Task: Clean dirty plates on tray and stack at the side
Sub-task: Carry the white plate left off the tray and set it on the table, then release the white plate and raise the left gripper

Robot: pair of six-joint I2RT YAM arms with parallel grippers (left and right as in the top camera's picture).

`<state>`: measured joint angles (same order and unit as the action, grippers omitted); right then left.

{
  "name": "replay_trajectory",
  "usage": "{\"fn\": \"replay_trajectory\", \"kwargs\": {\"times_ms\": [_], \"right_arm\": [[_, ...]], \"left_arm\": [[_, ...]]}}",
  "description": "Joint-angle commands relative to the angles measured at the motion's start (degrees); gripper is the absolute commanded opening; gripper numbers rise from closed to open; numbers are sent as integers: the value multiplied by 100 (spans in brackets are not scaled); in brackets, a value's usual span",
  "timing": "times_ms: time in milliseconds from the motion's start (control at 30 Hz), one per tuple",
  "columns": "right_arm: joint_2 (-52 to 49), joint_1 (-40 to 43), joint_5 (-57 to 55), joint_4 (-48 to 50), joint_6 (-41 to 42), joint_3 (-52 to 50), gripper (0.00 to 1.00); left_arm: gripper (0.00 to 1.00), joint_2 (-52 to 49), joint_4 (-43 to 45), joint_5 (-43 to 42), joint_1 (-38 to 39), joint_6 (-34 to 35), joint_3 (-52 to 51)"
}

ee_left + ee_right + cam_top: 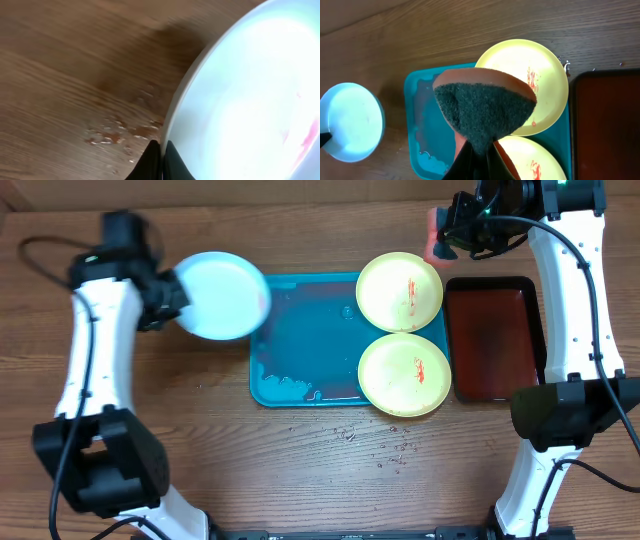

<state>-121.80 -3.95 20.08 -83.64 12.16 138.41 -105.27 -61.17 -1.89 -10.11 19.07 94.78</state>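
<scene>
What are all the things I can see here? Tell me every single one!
teal tray: one, teal-blue, middle of the table, wet patches
white plate: one, white, at the teal tray's left edge, gripped by its rim
yellow-green plates: two, pale yellow-green with red smears, right end of the teal tray
dark red tray: one, dark red with black rim, right of the teal tray
sponge: one, orange with dark green scrub side, held up
table: one, brown wood
left gripper: shut on the white plate
right gripper: shut on the sponge

no text, label, brand, number or sign could be read anywhere in the three views; every surface that showed was plain and carried no lettering at all.
</scene>
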Motion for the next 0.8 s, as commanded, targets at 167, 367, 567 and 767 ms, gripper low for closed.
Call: {"fn": "replay_trajectory", "kwargs": {"times_ms": [167, 367, 567, 767], "right_arm": [[28, 0, -13, 37, -28, 52, 4], [28, 0, -13, 33, -26, 52, 4], [28, -4, -11, -9, -24, 52, 4], [28, -4, -13, -9, -26, 52, 4]], "left_arm": [[4, -35, 1502, -1449, -1108, 96, -1762], [4, -35, 2686, -1071, -1165, 208, -2638], [4, -37, 3228, -518, -1165, 431, -2981], [4, -37, 3259, -234, -1163, 428, -2986]]}}
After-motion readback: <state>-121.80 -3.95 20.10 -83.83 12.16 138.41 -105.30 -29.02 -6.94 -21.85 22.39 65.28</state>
